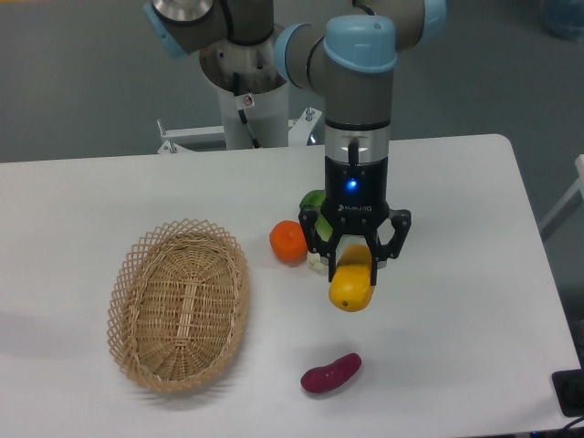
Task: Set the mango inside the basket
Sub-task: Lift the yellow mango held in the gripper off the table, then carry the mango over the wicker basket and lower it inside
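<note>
Fingers (370, 258) of the gripper (354, 265), right of the frame's centre, are closed on the mango (351, 283), pinching its upper part while the rounded lower end hangs free below them. The fruit looks lifted off the tabletop (456, 274), though from this angle I cannot tell how high. Its long axis runs close to vertical, tilted slightly so the lower end points toward the lower left of the frame.

Going from the near edge back: a purple sweet potato (331, 373) lies lowest in the frame, just below the held fruit and apart from it. The basket (179, 303) sits at the lower left, well apart from the mango, and nothing can be seen inside it. Farther back, the orange (288, 241) rests just left of the gripper, and a green fruit (312, 199) shows partly behind it.

By my reading, the grasp and lift are done. What remains is carrying the mango leftward over the basket, lowering it, and letting go.
</note>
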### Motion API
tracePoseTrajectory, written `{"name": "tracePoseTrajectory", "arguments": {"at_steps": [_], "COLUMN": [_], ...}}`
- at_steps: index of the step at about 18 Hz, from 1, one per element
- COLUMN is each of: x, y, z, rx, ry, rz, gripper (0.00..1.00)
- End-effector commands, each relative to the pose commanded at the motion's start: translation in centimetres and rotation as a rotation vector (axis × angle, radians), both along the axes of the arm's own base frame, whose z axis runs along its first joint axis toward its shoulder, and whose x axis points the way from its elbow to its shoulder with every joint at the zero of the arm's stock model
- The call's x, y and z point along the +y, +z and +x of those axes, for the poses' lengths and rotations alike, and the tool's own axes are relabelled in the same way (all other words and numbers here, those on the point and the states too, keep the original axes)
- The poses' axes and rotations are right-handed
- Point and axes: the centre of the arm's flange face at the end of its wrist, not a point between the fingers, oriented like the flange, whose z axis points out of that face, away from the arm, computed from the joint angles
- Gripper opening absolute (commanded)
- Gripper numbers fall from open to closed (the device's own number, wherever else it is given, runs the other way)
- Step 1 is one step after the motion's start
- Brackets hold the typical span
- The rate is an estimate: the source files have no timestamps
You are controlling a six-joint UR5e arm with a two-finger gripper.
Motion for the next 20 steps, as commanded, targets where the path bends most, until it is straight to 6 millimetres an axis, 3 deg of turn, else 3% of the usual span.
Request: {"name": "tracePoseTrajectory", "arguments": {"at_steps": [8,11,14,20], "x": [-0.3,-0.5,0.6,3.7], "y": [-0.7,0.2,0.3,-2.8], "z": [0.5,1.7,3.8,10.0], "rx": [-0.030,-0.058,-0.101,-0.137], "ry": [0.024,0.076,0.112,0.129], "rz": [-0.001,0.026,0.039,-0.040], "gripper": [0.44,0.44,0.44,0.44]}}
